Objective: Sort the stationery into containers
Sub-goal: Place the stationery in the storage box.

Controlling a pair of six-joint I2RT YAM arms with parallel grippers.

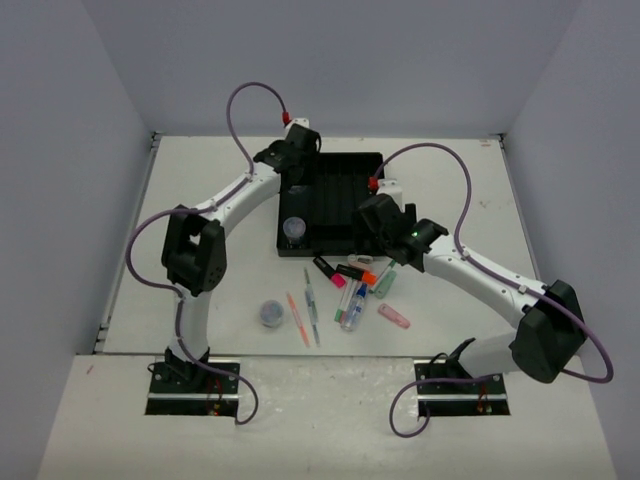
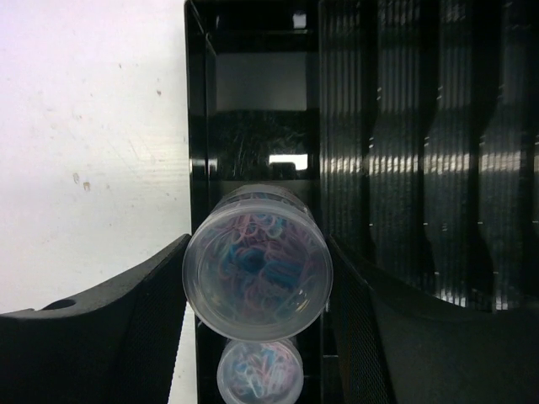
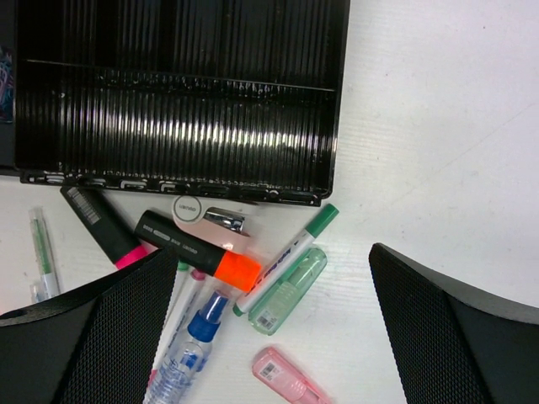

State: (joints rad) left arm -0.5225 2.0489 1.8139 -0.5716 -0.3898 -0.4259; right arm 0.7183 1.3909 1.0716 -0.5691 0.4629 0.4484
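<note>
The black tray (image 1: 345,190) lies at the middle back. My left gripper (image 1: 296,160) is over its wide left slot, shut on a round pot (image 2: 257,265) of coloured clips. A second pot (image 2: 259,372) sits in that slot below it, also seen from above (image 1: 294,229). A third pot (image 1: 271,313) stands on the table. My right gripper (image 3: 274,252) is open and empty above the pile in front of the tray: an orange-capped black marker (image 3: 198,251), a pink-capped black marker (image 3: 101,227), a green-capped white marker (image 3: 286,252) and a pink translucent case.
A green translucent case (image 3: 288,290), a blue-capped bottle (image 3: 189,353) and a pink-and-metal stapler (image 3: 210,217) lie in the pile. Two thin pens (image 1: 305,312) lie left of it. Grey walls stand round the table's back and sides.
</note>
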